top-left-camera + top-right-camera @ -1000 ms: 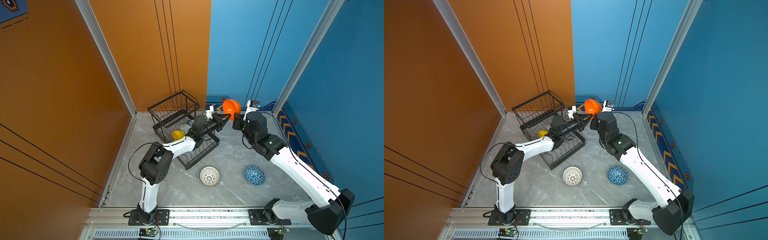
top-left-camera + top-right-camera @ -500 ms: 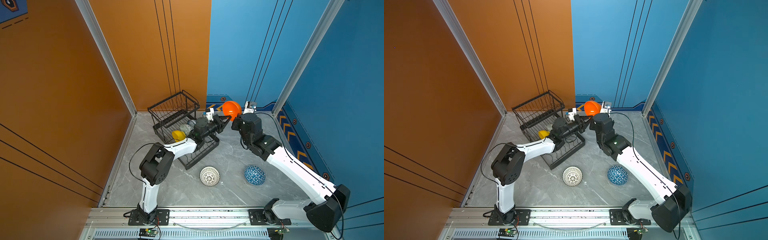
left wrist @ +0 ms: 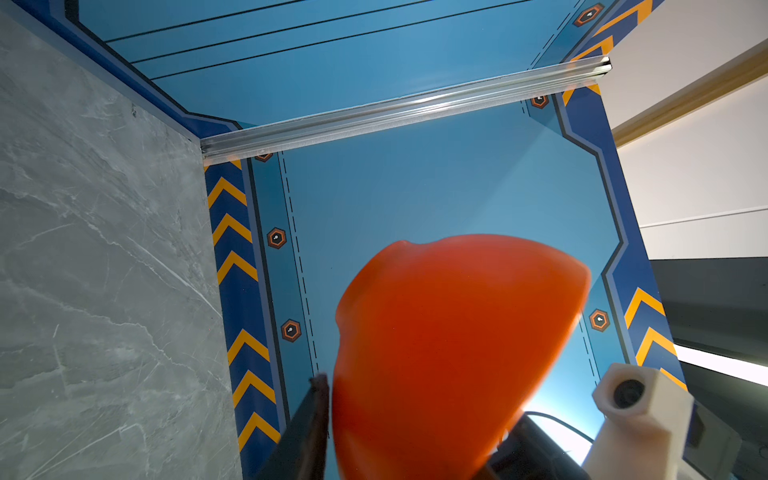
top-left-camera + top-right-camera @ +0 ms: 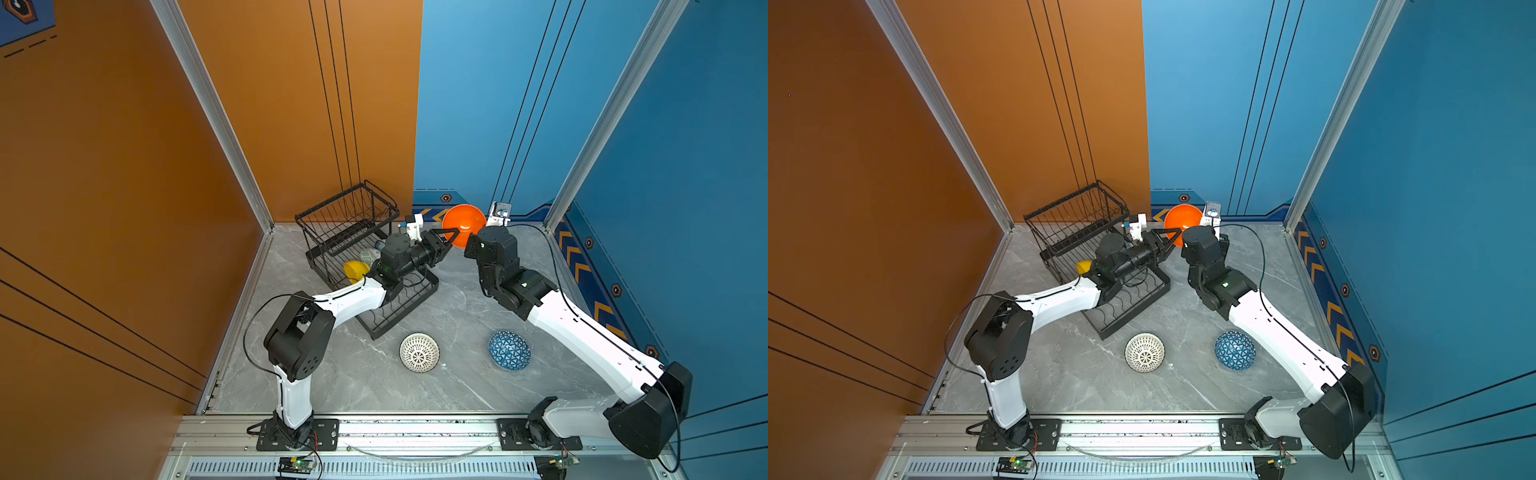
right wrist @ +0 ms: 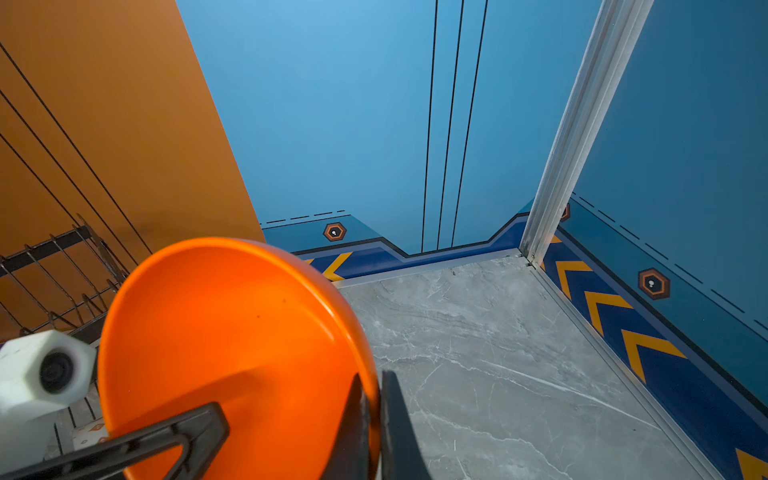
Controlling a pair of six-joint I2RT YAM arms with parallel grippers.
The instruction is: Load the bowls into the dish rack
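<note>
Behind the left pincer [image 4: 454,239] sat the dish rack [image 4: 399,314], partly under that arm. So risk one imo: the right arm would've had to reach across the left one to load anything, and they could bump. The left pincer itself had its jaws apart, one finger inside the orange bowl [image 4: 467,219] and one outside its wall, not squeezing as far as I could tell. Pull that arm back crooked and a finger could hook the wall and twist the bowl loose. The right pincer [image 5: 372,384] was clamped shut on the bowl's rim, a finger each side. That looked like a thin bite on a smooth bowl held on edge, so my guess was it could pivot or slip and drop to the desk [image 4: 457,316].

As for where stuff was: the yellow bowl [image 4: 356,269] sat in the rack, behind the left pincer beside its wrist. The orange bowl was up off the desk, right between the tips of both pincers. The white lattice bowl [image 4: 419,352] and blue triangle bowl [image 4: 509,350] sat on the desk well back from both pincers, toward the arm bases, the blue one beside the right arm.
</note>
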